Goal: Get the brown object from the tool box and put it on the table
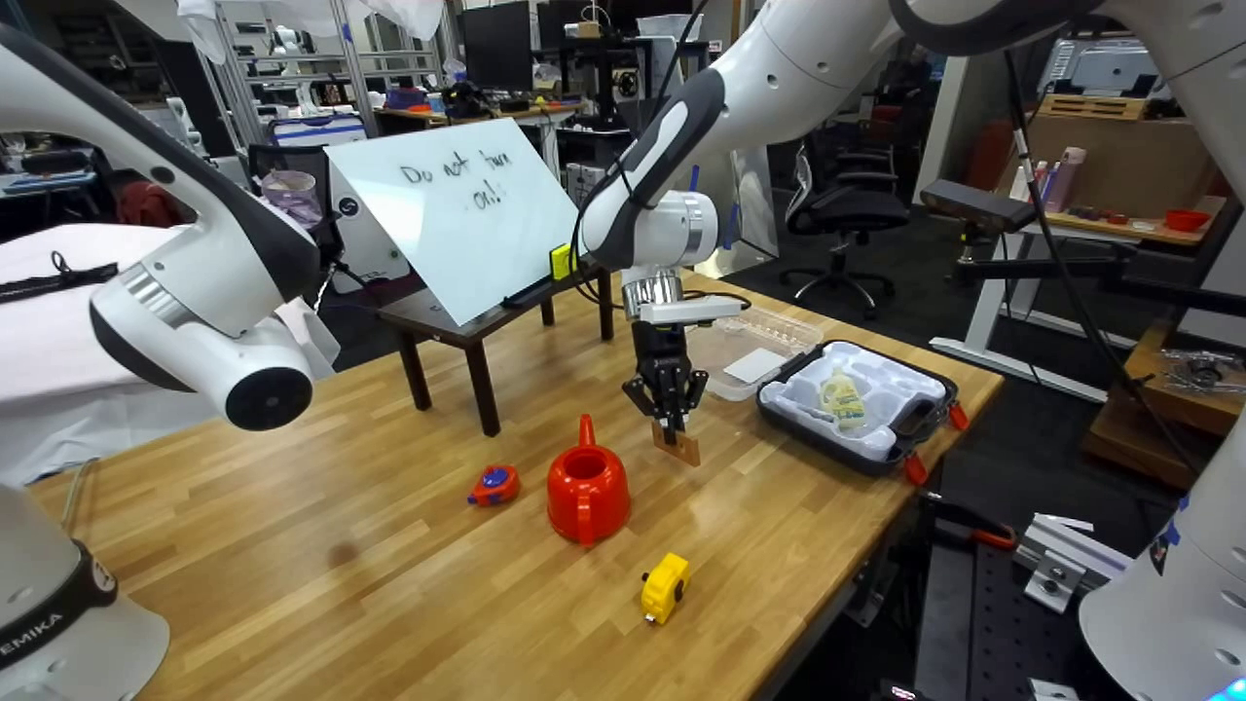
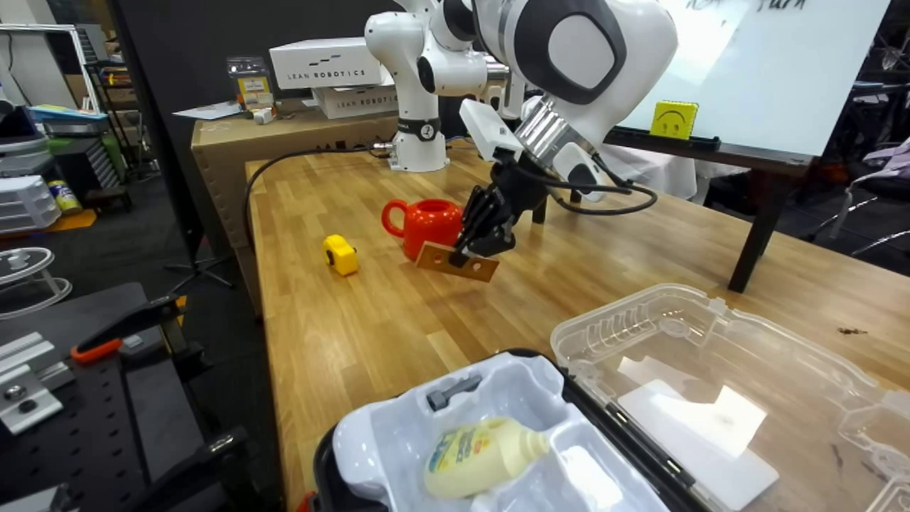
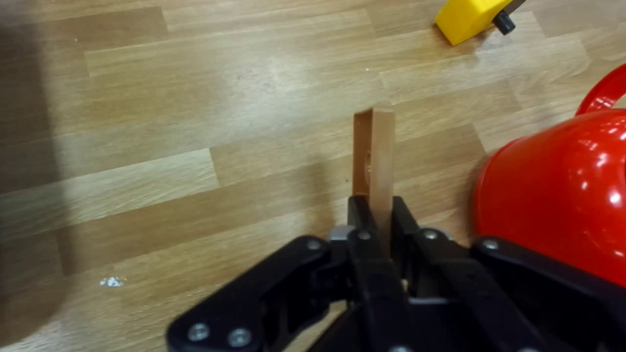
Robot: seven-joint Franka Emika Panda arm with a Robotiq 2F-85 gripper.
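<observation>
The brown object [image 1: 683, 449] is a flat oblong piece with holes, also seen in an exterior view [image 2: 435, 259] and the wrist view [image 3: 382, 151]. My gripper [image 1: 670, 428] is shut on its middle; the fingers show on both faces in the wrist view [image 3: 376, 215]. The piece is on edge, slightly tilted, low over the wooden table [image 1: 389, 584]. Its shadow lies apart from it in the wrist view, so it seems off the surface. The open tool box [image 1: 816, 444] has a black rim and white moulded insert, holding a yellow bottle [image 2: 483, 459] and grey bolt [image 2: 455, 392].
A red pot with handle [image 1: 587, 497] stands close beside the gripper. A yellow tape measure [image 1: 666, 589] and red-blue one [image 1: 495, 484] lie near. The clear lid [image 2: 682, 313] adjoins the box. A black-legged stand [image 1: 458, 326] bears a whiteboard. Another arm [image 1: 195, 282] stands opposite.
</observation>
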